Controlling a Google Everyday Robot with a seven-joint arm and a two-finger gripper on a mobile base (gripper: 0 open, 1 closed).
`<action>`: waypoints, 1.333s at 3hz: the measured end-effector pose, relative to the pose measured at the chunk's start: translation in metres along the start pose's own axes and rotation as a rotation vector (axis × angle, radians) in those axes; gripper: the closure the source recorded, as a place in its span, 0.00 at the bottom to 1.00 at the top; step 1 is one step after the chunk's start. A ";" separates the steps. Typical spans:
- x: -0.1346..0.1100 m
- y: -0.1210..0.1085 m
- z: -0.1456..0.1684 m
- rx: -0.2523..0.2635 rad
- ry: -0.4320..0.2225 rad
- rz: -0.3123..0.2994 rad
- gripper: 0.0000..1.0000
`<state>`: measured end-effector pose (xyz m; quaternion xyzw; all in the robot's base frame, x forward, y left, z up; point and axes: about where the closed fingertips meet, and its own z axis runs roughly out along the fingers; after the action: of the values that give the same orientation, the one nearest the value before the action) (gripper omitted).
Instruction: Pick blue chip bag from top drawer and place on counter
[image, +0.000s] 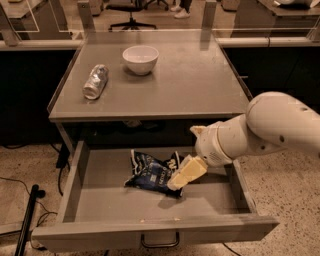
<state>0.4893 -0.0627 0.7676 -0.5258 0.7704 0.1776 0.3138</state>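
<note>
The blue chip bag (150, 172) lies crumpled on the floor of the open top drawer (100, 205), about in its middle. My gripper (181, 176) reaches down into the drawer from the right on a white arm. Its cream fingers (187, 171) sit over the bag's right edge and hide that part. The counter (190, 85) lies above and behind the drawer.
A white bowl (140, 59) stands at the back middle of the counter. A silvery crushed plastic bottle (95, 81) lies at its left. The drawer's dark pull handle (160, 242) is at the front. A black pole (27, 217) stands on the floor at the left.
</note>
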 end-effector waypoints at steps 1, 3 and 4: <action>0.015 0.002 0.024 0.009 -0.006 0.023 0.00; 0.033 -0.005 0.086 0.052 0.059 0.052 0.00; 0.031 -0.005 0.106 0.069 0.079 0.065 0.00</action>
<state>0.5178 -0.0223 0.6687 -0.4959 0.8046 0.1402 0.2950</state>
